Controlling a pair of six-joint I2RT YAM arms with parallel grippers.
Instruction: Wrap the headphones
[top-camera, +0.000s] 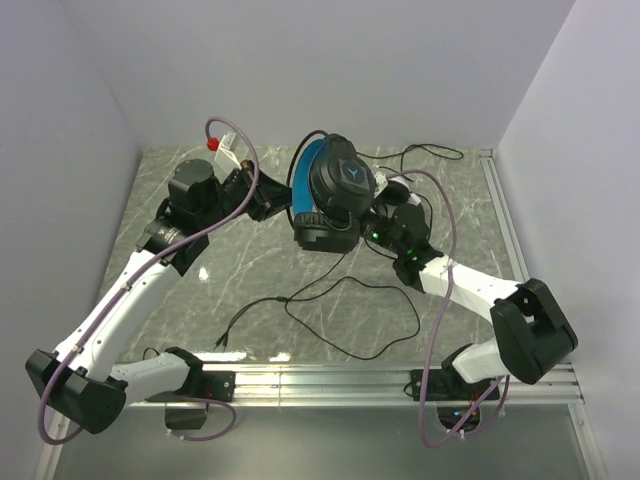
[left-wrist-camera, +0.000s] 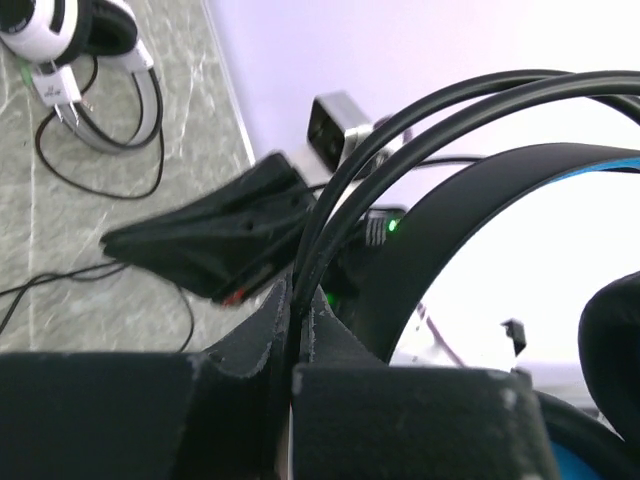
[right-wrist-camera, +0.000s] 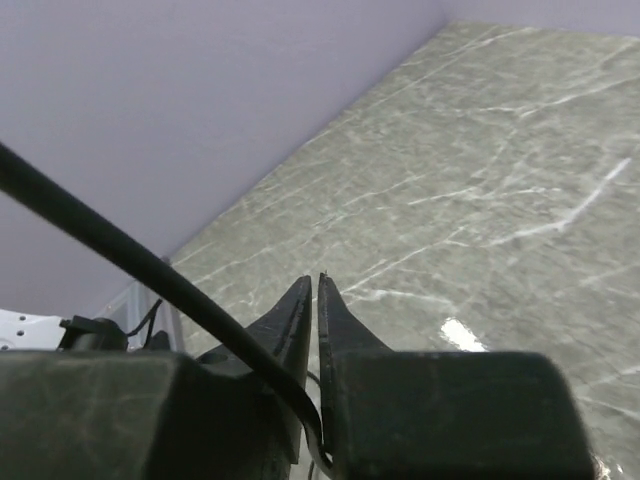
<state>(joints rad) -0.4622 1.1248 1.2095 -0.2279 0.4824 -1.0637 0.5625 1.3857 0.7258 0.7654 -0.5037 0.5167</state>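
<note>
The black headphones with a blue headband (top-camera: 332, 190) hang above the middle of the table, between my two grippers. My left gripper (top-camera: 270, 200) is at their left side. In the left wrist view it (left-wrist-camera: 300, 288) is shut on the two thin black hoops of the headphones' frame that arch beside the headband (left-wrist-camera: 470, 210). My right gripper (top-camera: 388, 203) is at their right side. In the right wrist view its jaws (right-wrist-camera: 316, 282) stand almost together, with a black cable (right-wrist-camera: 150, 268) running down between them near their base. A white headset (left-wrist-camera: 75, 50) lies on the table at the back.
Slack black cable (top-camera: 350, 300) loops over the marble table (top-camera: 250, 270) in front of the headphones and ends in a plug (top-camera: 222, 341). More cable (top-camera: 430, 152) lies at the back right. Walls close the table in on the left, back and right. A metal rail (top-camera: 330, 378) runs along the near edge.
</note>
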